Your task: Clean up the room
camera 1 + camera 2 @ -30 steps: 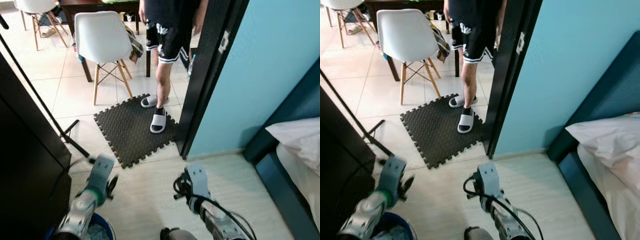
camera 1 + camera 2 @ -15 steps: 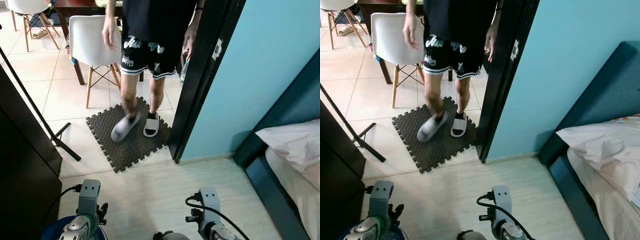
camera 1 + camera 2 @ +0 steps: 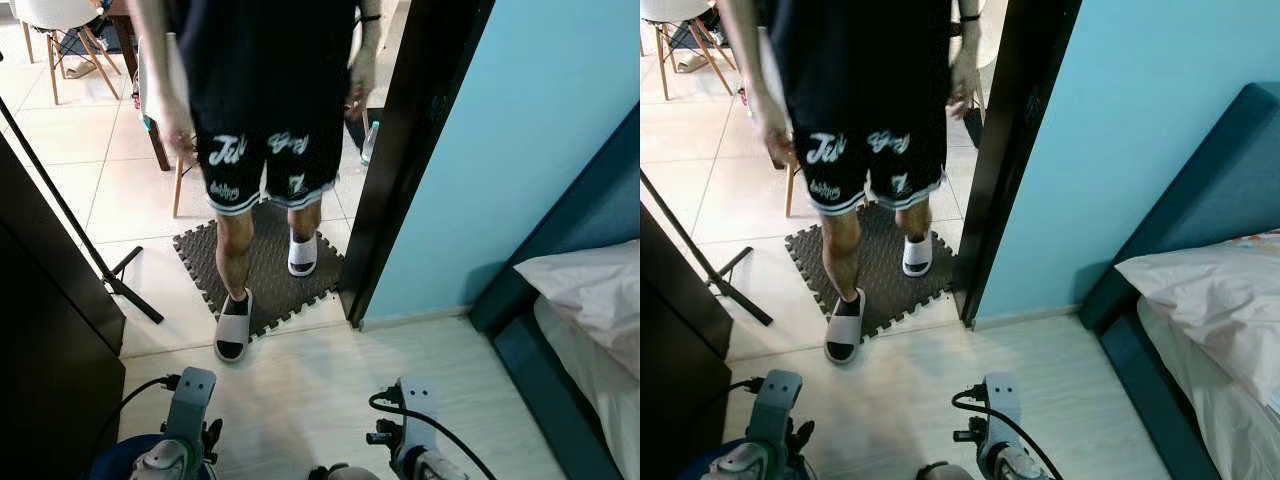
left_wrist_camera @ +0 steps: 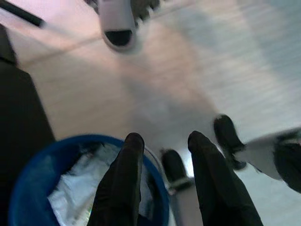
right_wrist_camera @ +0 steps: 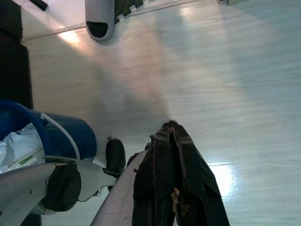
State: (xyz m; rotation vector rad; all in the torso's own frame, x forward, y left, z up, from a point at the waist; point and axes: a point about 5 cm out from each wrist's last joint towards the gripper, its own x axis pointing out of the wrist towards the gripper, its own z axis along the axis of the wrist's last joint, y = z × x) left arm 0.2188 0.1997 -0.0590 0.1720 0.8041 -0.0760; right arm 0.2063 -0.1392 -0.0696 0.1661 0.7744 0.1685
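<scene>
A blue bucket (image 4: 28, 188) with crumpled white trash inside stands on the pale wood floor by my left side; its rim also appears low in the left eye view (image 3: 108, 465). My left gripper (image 4: 162, 139) hangs open just over the bucket's rim, with nothing between its fingers. My right gripper (image 5: 172, 129) points down at the bare floor beside the bucket (image 5: 61, 134), shut and empty. Both silver wrists, left (image 3: 190, 395) and right (image 3: 415, 400), sit at the bottom of the eye views.
A person (image 3: 260, 120) in black shorts and white slides stands in the doorway, one foot (image 3: 232, 335) on the wood floor. A dark foam mat (image 3: 270, 265), black door frame (image 3: 400, 170), black cabinet (image 3: 50, 340), tripod leg (image 3: 130, 290) and bed (image 3: 590, 300) surround me.
The person has walked from the foam mat toward me, one foot now past its edge. Both my arms have dropped lower in the view since a second ago.
</scene>
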